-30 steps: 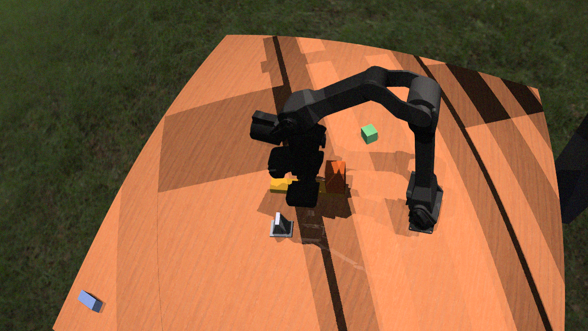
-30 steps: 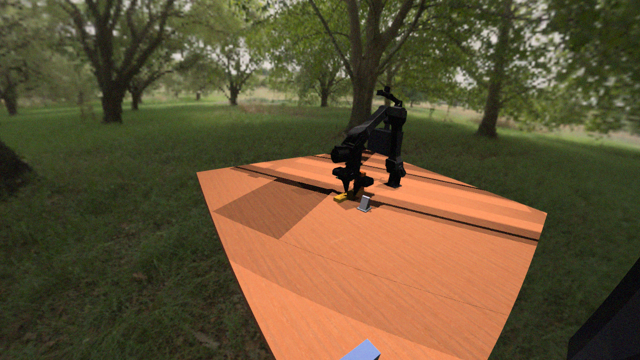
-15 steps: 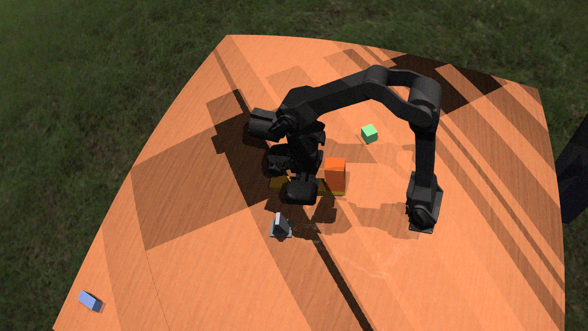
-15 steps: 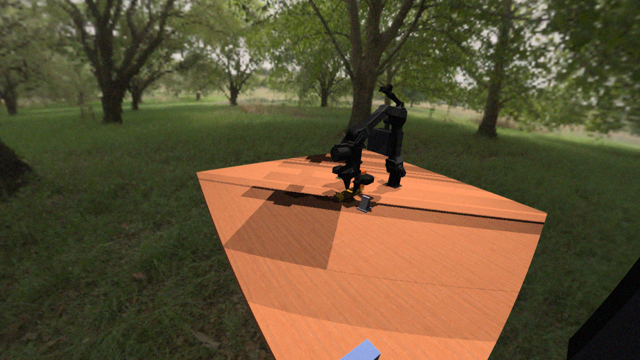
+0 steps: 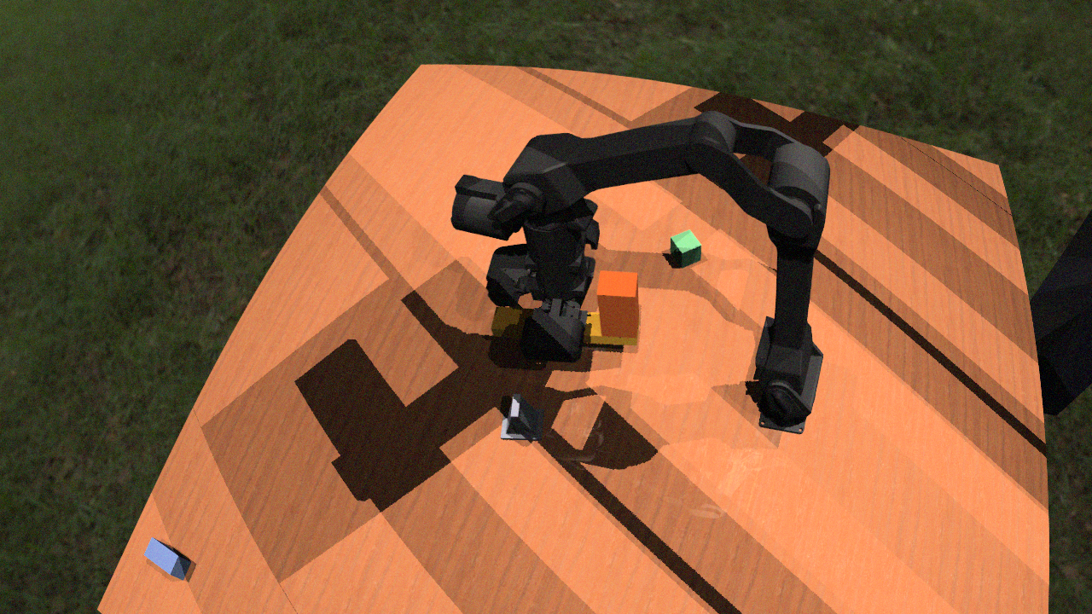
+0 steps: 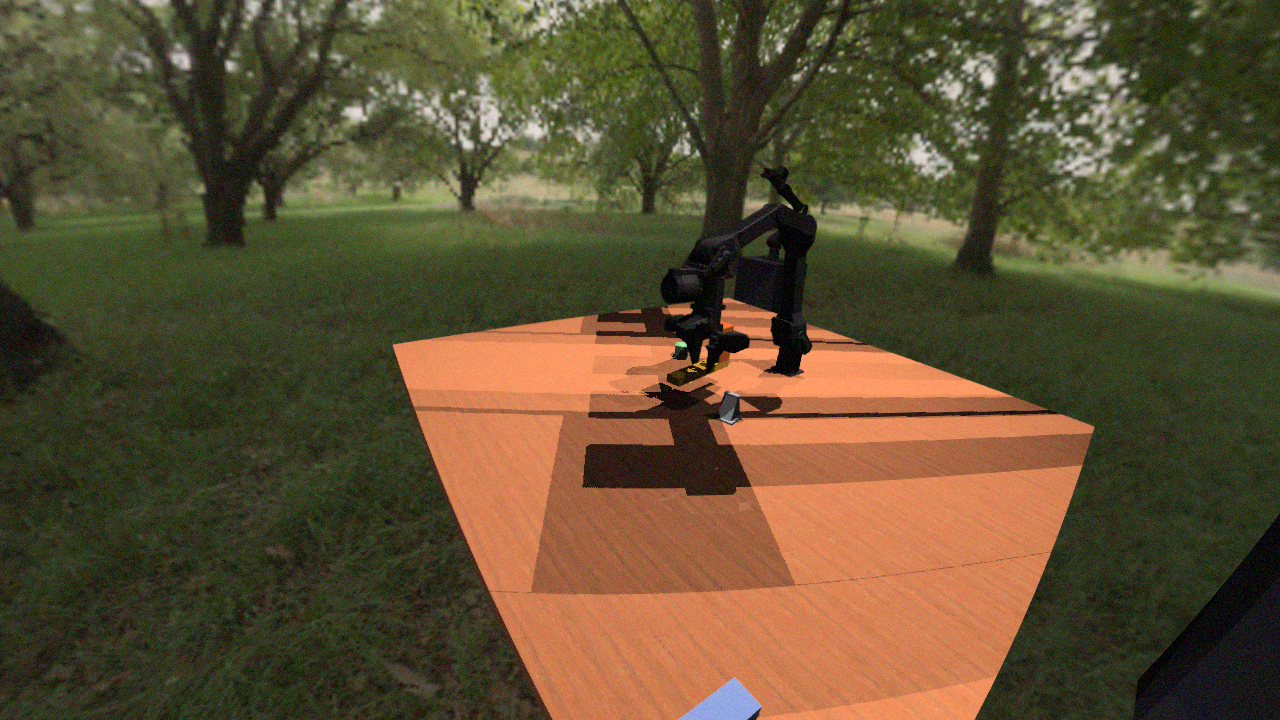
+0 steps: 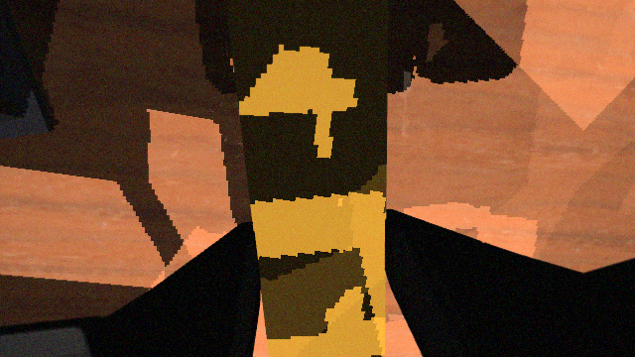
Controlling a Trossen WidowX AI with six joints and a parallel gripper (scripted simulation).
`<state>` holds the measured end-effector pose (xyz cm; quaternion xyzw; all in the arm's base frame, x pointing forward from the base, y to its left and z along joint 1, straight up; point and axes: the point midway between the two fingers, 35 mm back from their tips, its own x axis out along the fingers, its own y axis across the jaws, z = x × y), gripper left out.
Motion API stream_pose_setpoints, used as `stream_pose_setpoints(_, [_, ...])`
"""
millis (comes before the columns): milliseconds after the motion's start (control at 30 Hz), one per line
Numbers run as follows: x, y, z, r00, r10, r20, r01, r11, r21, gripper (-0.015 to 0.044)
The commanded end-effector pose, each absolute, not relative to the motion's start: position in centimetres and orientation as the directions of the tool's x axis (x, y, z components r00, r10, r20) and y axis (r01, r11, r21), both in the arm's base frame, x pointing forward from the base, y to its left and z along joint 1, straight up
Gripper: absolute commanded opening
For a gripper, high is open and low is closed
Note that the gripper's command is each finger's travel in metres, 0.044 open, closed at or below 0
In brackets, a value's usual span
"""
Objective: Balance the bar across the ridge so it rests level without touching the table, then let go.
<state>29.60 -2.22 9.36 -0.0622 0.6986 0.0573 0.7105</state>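
The yellow bar (image 5: pixel 506 323) (image 6: pixel 683 376) (image 7: pixel 303 228) carries an upright orange block (image 5: pixel 618 311) (image 6: pixel 728 327) at its end nearer the arm base. My gripper (image 5: pixel 538 314) (image 6: pixel 703 362) (image 7: pixel 317 231) is shut on the bar, one finger on each long side, and holds it a little above the table, looking about level. The grey ridge (image 5: pixel 523 419) (image 6: pixel 730 408) stands upright on its flat base, apart from the bar; in the top view it is below the gripper. The gripper hides the bar's middle in the top view.
A green cube (image 5: pixel 685 248) (image 6: pixel 680 350) stands behind the orange block's end of the bar. A blue block (image 5: pixel 167 558) (image 6: pixel 723 702) lies near the near left table corner. The arm base (image 5: pixel 786 389) stands to the right in the top view. Dark shadows cross the wooden table.
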Motion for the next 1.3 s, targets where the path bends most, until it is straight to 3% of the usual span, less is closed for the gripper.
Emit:
stream_pose_setpoints(0, [29.6, -2.2, 10.6, 0.023, -0.004, -1.0, -0.17, 0.985, -0.008, 0.0])
stream_pose_setpoints(633, [29.2, -2.0, 14.9, 0.023, -0.002, -1.0, -0.172, 0.985, -0.006, 0.0])
stream_pose_setpoints(1267, [32.9, 3.8, 15.4, 0.026, 0.003, -1.0, -0.212, 0.977, -0.003, 0.0])
